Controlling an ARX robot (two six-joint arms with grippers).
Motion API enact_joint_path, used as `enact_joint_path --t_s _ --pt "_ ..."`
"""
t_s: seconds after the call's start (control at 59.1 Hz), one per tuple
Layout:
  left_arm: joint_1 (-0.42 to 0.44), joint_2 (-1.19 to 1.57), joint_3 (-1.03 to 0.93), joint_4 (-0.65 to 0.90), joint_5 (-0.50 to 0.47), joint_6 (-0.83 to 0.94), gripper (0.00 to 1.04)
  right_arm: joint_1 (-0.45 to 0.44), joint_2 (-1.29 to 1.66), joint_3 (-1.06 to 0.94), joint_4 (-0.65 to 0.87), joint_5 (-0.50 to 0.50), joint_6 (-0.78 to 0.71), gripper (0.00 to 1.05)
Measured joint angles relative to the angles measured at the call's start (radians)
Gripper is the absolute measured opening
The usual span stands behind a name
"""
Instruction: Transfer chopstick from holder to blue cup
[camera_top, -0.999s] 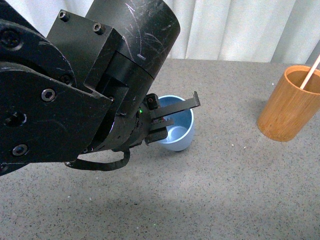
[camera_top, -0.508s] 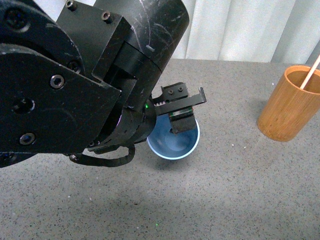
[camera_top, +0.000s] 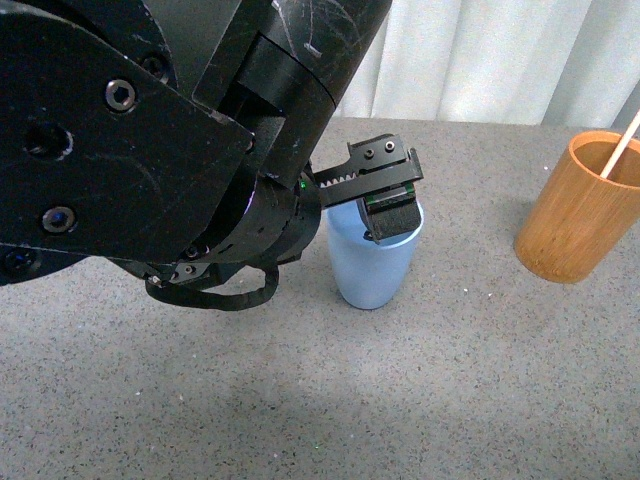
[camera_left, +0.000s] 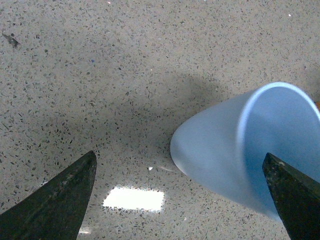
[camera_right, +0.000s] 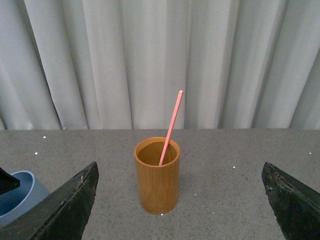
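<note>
Left arm (camera_top: 150, 150) fills the near left of the front view, big and black, and its left gripper (camera_top: 390, 200) sits right at the top of the blue cup (camera_top: 372, 268). One dark finger (camera_top: 392, 218) hangs over the cup's rim at the right side. From the left wrist view, that gripper (camera_left: 178, 156) is spread wide: one finger (camera_left: 60, 200) is well clear of the cup over bare table, the other (camera_left: 295, 195) is at the cup's mouth. Nothing is pinched between them.

The cup is light blue and matte with a paler rim, and it narrows toward a rounded base. It stands upright on the speckled grey table (camera_top: 450, 400), about in the middle.

Over on the far right is the holder (camera_top: 578, 208), an orange-brown wooden cylinder with a thick rim, well apart from the cup. The chopstick (camera_top: 622, 145) is in it, a thin, straight, salmon-pink stick. It leans on the rim, with its upper part rising well above the holder.

The right wrist view shows the holder (camera_right: 157, 177) dead ahead with the chopstick (camera_right: 171, 127) slanting out of it, in front of a pale curtain (camera_right: 100, 60). The right gripper (camera_right: 180, 165) is wide apart too and empty, touching neither the holder nor the stick.
</note>
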Motion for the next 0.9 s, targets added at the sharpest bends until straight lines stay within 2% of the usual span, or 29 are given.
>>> enact_joint_path --t_s 0.525,0.542,0.593,0.627,0.677,0.694,0.762,0.813,0.897 --pt "0.044 -0.046 -0.004 -0.002 -0.029 0.016 0.98 0.000 0.000 0.000 0.000 0.000 0.000 0.95" --pt "0.044 -0.045 -0.012 0.030 -0.036 0.026 0.97 0.000 0.000 0.000 0.000 0.000 0.000 0.95" --pt "0.057 -0.036 -0.093 0.298 -0.169 0.164 0.88 0.000 0.000 0.000 0.000 0.000 0.000 0.95" --pt "0.071 -0.037 -0.158 0.463 -0.209 0.241 0.82 0.000 0.000 0.000 0.000 -0.001 0.000 0.95" --pt "0.101 -0.050 -0.256 0.677 -0.204 0.362 0.75 0.000 0.000 0.000 0.000 0.000 0.000 0.95" --pt "0.120 -0.063 -0.303 0.770 -0.195 0.431 0.72 0.000 0.000 0.000 0.000 0.000 0.000 0.95" --pt "0.190 -0.123 -0.419 0.974 -0.143 0.560 0.61 0.000 0.000 0.000 0.000 0.002 0.000 0.95" --pt "0.241 -0.173 -0.477 1.064 -0.098 0.612 0.54 0.000 0.000 0.000 0.000 0.003 0.000 0.95" --pt "0.381 -0.263 -0.587 1.164 0.047 0.676 0.37 0.000 0.000 0.000 0.000 0.002 0.000 0.95"
